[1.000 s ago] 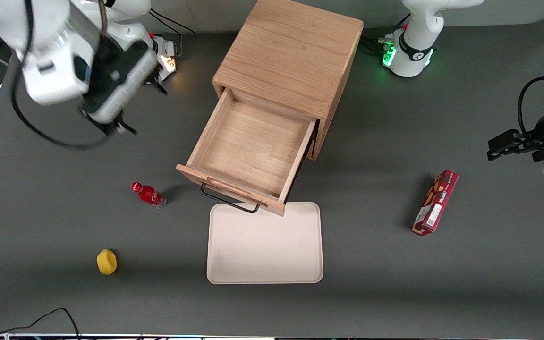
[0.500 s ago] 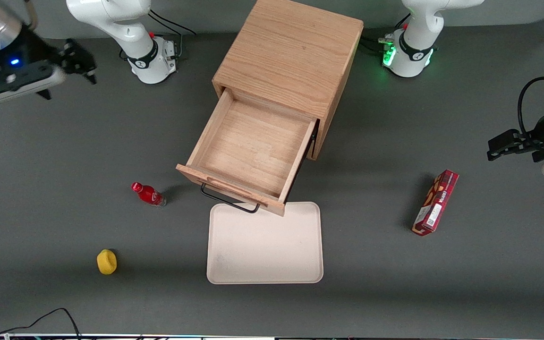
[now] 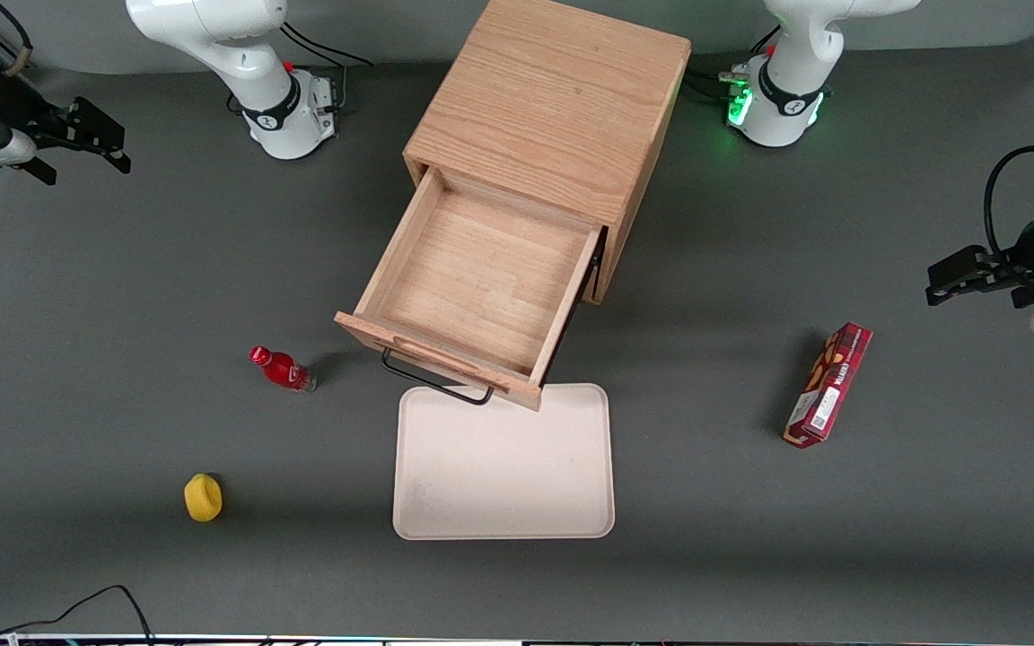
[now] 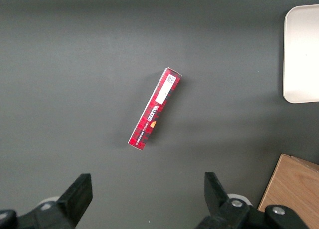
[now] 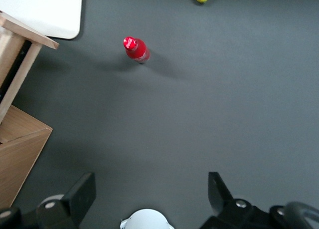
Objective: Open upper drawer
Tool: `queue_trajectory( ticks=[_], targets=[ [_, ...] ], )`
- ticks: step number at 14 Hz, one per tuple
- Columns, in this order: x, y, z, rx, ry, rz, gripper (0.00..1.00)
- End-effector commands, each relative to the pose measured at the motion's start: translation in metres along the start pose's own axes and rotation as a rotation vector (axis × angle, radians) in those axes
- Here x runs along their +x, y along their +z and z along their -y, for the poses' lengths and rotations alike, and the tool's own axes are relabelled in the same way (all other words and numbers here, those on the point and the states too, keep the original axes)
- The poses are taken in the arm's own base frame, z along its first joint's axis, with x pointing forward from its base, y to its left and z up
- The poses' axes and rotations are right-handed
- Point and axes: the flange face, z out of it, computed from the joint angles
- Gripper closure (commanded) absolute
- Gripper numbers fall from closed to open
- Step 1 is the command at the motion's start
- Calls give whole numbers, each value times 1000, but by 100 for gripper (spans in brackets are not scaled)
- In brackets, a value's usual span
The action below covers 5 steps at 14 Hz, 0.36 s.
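Note:
The oak cabinet (image 3: pixel 562 99) stands at the middle of the table. Its upper drawer (image 3: pixel 472 278) is pulled far out, an empty light wooden box. Its black bar handle (image 3: pixel 436 384) hangs over the edge of the cream tray. The lower drawer is hidden under it. My right gripper (image 3: pixel 95 136) is open and empty, high at the working arm's end of the table, far from the drawer. In the right wrist view the fingers (image 5: pixel 82 194) stand wide apart above bare table, and the drawer's corner (image 5: pixel 22 44) shows beside the cabinet.
A cream tray (image 3: pixel 503 462) lies in front of the drawer. A red bottle (image 3: pixel 282 369) stands beside the drawer front, also in the right wrist view (image 5: pixel 135 49). A yellow lemon (image 3: pixel 203 497) lies nearer the front camera. A red box (image 3: pixel 828 385) lies toward the parked arm's end.
My right gripper has swung away from near the cabinet to the working arm's end of the table. The drawer has stayed open and still.

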Motion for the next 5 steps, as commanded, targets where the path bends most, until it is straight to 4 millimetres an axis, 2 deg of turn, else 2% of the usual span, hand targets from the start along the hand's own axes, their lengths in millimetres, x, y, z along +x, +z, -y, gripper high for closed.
queue_trajectory(
  ticks=[1, 3, 5],
  targets=[
    [16, -15, 4, 17, 5, 9, 0],
    [27, -29, 2, 19, 10, 41, 0],
    [30, -33, 2, 32, 32, 78, 0]
  ],
)
